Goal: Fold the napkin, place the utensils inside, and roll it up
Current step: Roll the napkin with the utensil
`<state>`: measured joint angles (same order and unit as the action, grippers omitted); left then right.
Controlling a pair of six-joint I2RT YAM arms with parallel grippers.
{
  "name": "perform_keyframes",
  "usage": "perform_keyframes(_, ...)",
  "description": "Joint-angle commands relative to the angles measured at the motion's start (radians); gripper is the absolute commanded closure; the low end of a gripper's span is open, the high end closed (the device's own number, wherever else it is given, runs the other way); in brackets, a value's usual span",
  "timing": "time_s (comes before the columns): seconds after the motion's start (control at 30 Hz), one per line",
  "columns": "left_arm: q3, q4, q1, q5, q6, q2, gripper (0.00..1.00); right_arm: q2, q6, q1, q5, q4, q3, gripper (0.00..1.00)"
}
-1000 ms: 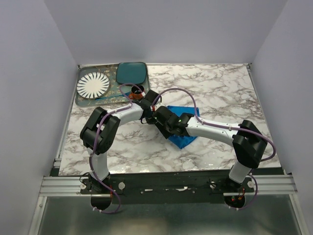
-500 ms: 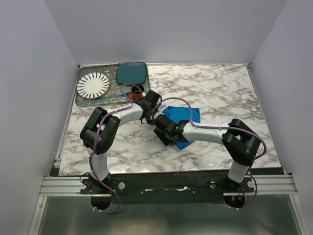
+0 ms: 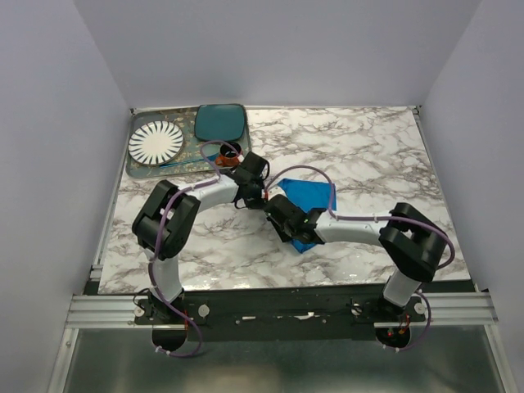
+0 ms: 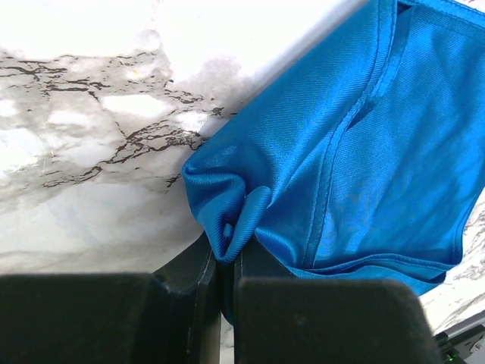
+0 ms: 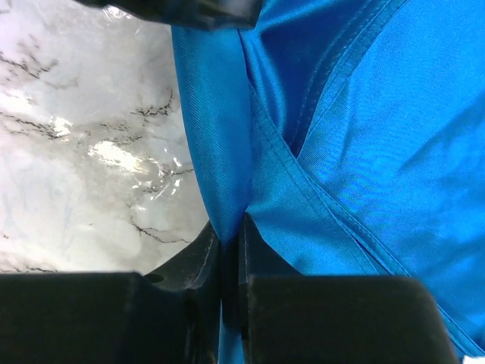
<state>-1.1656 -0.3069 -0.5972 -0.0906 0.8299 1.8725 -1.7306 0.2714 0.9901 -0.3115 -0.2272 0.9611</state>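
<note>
The bright blue napkin (image 3: 313, 196) lies crumpled on the marble table between the two arms. My left gripper (image 3: 262, 198) is at its left corner; in the left wrist view that gripper (image 4: 226, 256) is shut on a bunched fold of the napkin (image 4: 356, 152). My right gripper (image 3: 280, 213) sits just below it. The right wrist view shows this gripper (image 5: 232, 236) shut on a napkin (image 5: 364, 129) edge that runs down between its fingers. A slim bluish fork (image 3: 174, 163) lies on the tray at the back left.
A dark tray (image 3: 133, 170) at the back left holds a white striped plate (image 3: 155, 142). A teal rounded-square plate (image 3: 220, 121) lies beside it. An orange-rimmed cup (image 3: 230, 152) stands close behind the left wrist. The arms' cables loop over the napkin.
The right gripper has closed onto the napkin's edge after moving down. The napkin still lies in about the same place. The left gripper keeps its grip.
</note>
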Motion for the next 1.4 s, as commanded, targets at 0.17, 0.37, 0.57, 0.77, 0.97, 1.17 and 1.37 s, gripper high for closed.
perform_keyframes(0.17, 0.029, -0.017, 0.010, 0.041, -0.092, -0.111, 0.54, 0.016, 0.061, -0.158, 0.503, 0.270, -0.248, 0.90)
perform_keyframes(0.37, 0.015, -0.066, 0.011, 0.107, -0.152, -0.197, 0.48, -0.018, 0.074, -0.270, 0.742, 0.371, -0.291, 0.93)
perform_keyframes(0.57, 0.038, -0.092, 0.011, 0.091, -0.160, -0.237, 0.48, -0.118, 0.078, -0.384, 0.992, 0.370, -0.251, 0.93)
perform_keyframes(0.77, 0.067, -0.028, 0.007, -0.052, -0.120, -0.224, 0.58, -0.228, 0.086, -0.418, 1.083, 0.299, -0.162, 0.93)
perform_keyframes(0.97, 0.066, 0.018, 0.007, -0.115, -0.101, -0.152, 0.62, -0.288, 0.094, -0.450, 1.112, 0.232, -0.110, 0.93)
perform_keyframes(1.17, 0.099, 0.077, 0.023, -0.089, -0.092, -0.096, 0.68, -0.314, 0.078, -0.461, 1.105, 0.128, -0.056, 0.90)
perform_keyframes(1.37, 0.139, 0.140, 0.042, -0.060, -0.091, -0.052, 0.72, -0.282, 0.061, -0.465, 1.059, 0.080, -0.050, 0.82)
